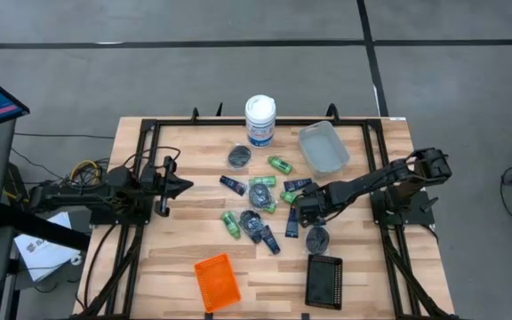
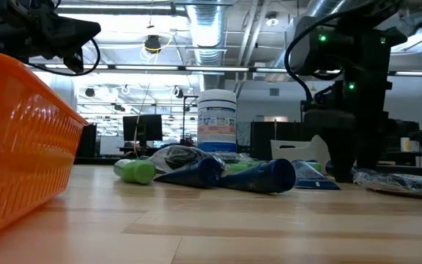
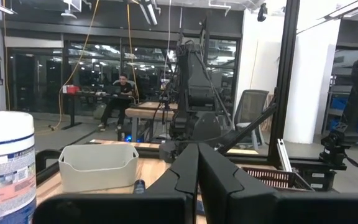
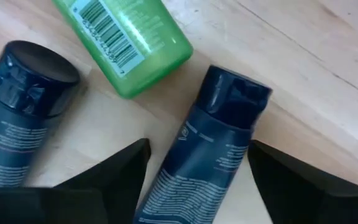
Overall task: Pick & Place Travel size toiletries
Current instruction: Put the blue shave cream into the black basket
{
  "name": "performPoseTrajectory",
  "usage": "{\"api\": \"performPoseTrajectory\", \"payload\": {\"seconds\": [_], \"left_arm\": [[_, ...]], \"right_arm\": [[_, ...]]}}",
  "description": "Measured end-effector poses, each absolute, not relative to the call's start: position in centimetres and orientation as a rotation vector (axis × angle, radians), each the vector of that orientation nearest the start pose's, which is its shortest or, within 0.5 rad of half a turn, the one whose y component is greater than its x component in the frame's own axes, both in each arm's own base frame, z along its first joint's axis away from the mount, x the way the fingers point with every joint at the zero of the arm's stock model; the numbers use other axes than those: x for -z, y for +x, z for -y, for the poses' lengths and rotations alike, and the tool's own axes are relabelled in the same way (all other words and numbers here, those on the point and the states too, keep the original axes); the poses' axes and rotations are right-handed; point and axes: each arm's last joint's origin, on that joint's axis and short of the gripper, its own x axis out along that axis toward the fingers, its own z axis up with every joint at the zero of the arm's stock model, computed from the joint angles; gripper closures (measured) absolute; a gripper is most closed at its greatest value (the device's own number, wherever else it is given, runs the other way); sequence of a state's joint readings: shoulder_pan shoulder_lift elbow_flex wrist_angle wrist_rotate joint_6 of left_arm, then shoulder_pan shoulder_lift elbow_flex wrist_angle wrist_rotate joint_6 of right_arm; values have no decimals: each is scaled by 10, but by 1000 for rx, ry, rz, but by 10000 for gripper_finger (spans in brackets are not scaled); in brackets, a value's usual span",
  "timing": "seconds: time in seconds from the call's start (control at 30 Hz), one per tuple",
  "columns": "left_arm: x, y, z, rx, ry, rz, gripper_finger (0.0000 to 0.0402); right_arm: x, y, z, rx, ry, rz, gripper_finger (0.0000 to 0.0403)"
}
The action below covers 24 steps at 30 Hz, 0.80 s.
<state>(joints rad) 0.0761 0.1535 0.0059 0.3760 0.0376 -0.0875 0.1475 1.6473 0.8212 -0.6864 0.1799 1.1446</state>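
- I have the right gripper (image 1: 297,213) low over the middle of the wooden counter (image 1: 176,258), at the right edge of the scattered toiletries.
- My right wrist view shows its jaws apart, straddling a dark blue tube (image 4: 204,155) that lies flat on the wood between them; I cannot tell whether either finger touches it.
- Just beside that tube lies a second blue tube (image 4: 17,118), and a green bottle (image 4: 132,37) with a barcode label rests near both caps.
- From above, the other toiletries are spread around the counter's centre: green bottles such as one (image 1: 280,164) near the clear tray (image 1: 324,148) and another (image 1: 230,224) further toward me, more blue tubes (image 1: 232,185), and a wrapped grey puck (image 1: 239,157) near the white canister (image 1: 260,120).
- Another wrapped puck (image 1: 317,238) lies just above the black tray (image 1: 324,281); the orange tray (image 1: 216,282) sits at the near edge with nothing visible in it.
- The left gripper (image 1: 182,186) waits at the counter's left side, well apart from the items, jaws together as the left wrist view shows.
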Motion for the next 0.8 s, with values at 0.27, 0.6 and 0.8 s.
{"api": "performPoseTrajectory", "payload": {"seconds": [0.27,0.6,0.8], "left_arm": [[-189,104,-7,-28,-74,233,401],[-190,104,-7,-28,-73,237,401],[-190,104,-7,-27,-73,242,401]], "right_arm": [[-138,251,-25,860,699,-1240,254],[-140,252,-24,852,691,-1240,352],[-148,250,-23,837,706,-1215,361]]}}
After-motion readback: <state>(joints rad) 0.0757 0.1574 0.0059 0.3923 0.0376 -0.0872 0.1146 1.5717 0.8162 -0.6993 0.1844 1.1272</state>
